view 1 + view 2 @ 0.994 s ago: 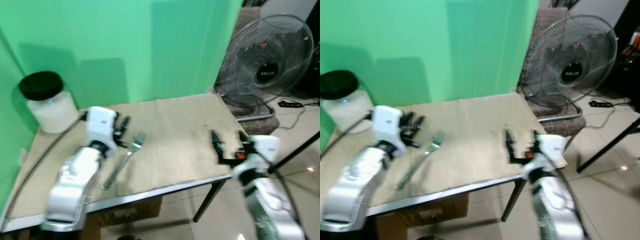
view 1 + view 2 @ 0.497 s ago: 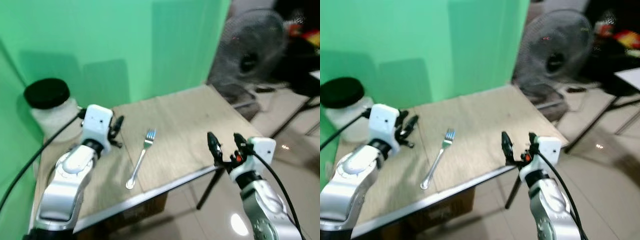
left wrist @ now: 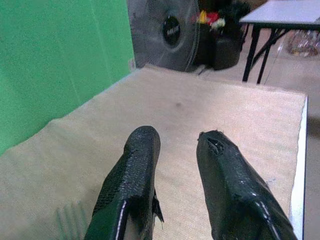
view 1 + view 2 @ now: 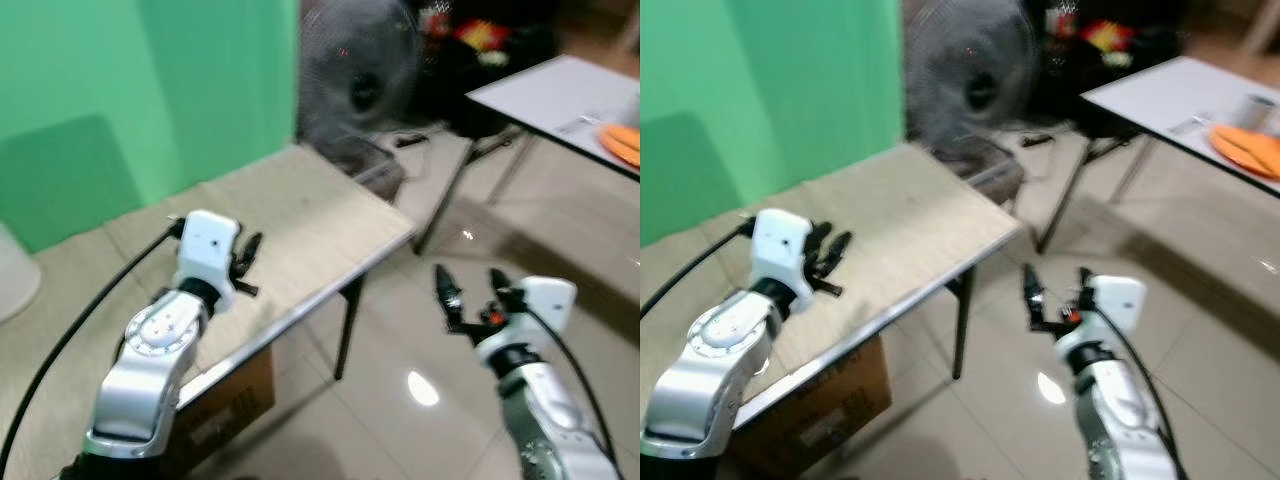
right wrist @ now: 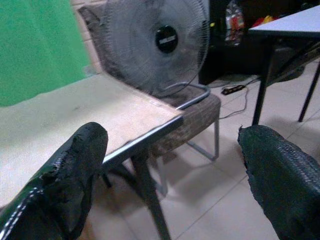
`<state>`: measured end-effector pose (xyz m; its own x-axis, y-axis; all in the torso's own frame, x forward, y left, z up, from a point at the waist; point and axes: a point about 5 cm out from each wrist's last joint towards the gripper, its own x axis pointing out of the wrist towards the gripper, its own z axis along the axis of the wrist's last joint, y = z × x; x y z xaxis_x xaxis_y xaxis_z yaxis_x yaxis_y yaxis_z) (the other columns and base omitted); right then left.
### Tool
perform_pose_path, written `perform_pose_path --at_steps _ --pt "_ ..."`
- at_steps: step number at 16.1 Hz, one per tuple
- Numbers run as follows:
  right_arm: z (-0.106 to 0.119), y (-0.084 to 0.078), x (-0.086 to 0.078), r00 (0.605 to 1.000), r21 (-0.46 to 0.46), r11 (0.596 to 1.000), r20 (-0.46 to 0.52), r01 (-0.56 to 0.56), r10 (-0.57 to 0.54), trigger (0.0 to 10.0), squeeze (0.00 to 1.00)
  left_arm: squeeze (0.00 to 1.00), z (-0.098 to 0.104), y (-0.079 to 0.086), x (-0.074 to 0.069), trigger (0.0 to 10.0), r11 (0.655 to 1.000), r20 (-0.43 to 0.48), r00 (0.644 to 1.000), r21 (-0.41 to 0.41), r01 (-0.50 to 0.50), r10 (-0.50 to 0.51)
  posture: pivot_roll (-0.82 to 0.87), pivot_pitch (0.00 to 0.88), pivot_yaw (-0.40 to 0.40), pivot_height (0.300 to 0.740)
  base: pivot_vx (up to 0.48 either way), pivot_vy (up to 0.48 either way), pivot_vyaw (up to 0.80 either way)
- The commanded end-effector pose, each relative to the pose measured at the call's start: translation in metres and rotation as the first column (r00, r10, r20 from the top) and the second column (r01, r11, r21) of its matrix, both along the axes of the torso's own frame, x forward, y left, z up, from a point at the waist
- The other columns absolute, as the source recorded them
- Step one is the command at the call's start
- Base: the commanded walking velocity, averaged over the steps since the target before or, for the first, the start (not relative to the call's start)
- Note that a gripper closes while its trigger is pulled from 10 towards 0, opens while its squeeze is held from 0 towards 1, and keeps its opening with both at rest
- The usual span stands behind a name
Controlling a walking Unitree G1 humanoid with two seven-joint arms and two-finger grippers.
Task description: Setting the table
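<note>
The whole scene has swung since half a second ago: the camera has turned to the robot's right, so the white jar with the black lid has mostly slid out of the head views, most of the silver fork is hidden behind the left arm, and a second, white table (image 4: pixel 1160 85) with an orange plate (image 4: pixel 1248 150) on it has come in at the far right. The left hand (image 4: pixel 245 262) hovers over the beige cloth-covered worktop (image 4: pixel 300 200), near its front edge, as it did before. Its two black fingers (image 3: pixel 132 175) stand a little apart with nothing between them. The right hand (image 4: pixel 470 292) now hangs past the worktop's right corner, above the glossy tiled floor (image 4: pixel 400 390), with its fingers (image 5: pixel 75 165) spread wide and empty.

The head views are blurred, and the dark round floor fan (image 4: pixel 355 75) and the clutter behind it are hard to make out there. The right wrist view gives the fan sharply, on a brown padded chair (image 5: pixel 192 117) just beside the worktop's metal-edged corner. The fork is almost wholly hidden: in the left wrist view, faint tines (image 3: pixel 67 220) lie on the cloth beside the left finger, cut off by the picture's edge, and the handle cannot be seen. A brown cardboard box (image 4: pixel 225 405) sits under the worktop's front edge, partly covered by the left arm. The green backdrop (image 4: pixel 120 90) rises behind the worktop's far edge.
</note>
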<state>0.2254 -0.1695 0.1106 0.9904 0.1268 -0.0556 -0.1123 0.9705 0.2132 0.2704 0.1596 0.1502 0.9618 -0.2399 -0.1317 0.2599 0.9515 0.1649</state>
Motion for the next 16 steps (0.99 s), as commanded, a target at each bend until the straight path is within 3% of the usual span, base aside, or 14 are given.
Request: perform_pose_path --at_steps 1,2,8,11,15,16 --pt "0.006 -0.001 0.002 1.0 -0.009 1.0 0.024 -0.009 0.009 10.0 0.0 0.38 -0.001 0.005 0.001 10.0 0.999 -0.011 0.999 0.003 -0.033 0.033 0.05 0.0 -0.008 0.74 0.0 0.0 0.0" --pt "0.007 -0.001 0.002 1.0 -0.015 1.0 0.024 -0.02 0.02 10.0 0.0 1.0 -0.001 0.011 0.002 10.0 0.998 -0.017 0.998 -0.011 -0.062 0.062 0.05 0.0 -0.01 0.74 0.0 0.0 0.0" --pt "0.007 -0.001 0.003 0.992 -0.057 0.99 -0.004 -0.125 0.125 10.0 0.0 1.0 0.0 0.03 0.003 10.0 0.981 -0.042 0.98 -0.002 -0.195 0.195 0.06 0.0 -0.048 0.74 0.0 0.0 0.0" --pt "0.008 0.006 0.001 0.979 -0.087 0.975 -0.02 -0.204 0.203 10.0 0.0 1.0 -0.009 0.04 -0.008 10.0 0.974 -0.098 0.969 0.007 -0.226 0.225 0.05 0.0 -0.047 0.74 0.0 0.0 0.0" --pt "0.006 0.013 -0.011 0.949 -0.135 0.94 -0.057 -0.315 0.31 10.0 0.0 1.0 -0.016 0.059 -0.015 10.0 0.972 -0.174 0.958 0.103 -0.212 0.227 0.06 0.0 -0.036 0.74 0.0 0.0 0.0" --pt "0.009 0.015 -0.012 0.925 -0.162 0.911 -0.062 -0.38 0.375 10.0 0.0 0.16 -0.014 0.068 -0.015 10.0 0.969 -0.206 0.953 0.157 -0.192 0.222 0.06 0.0 -0.039 0.74 0.0 0.0 0.0"
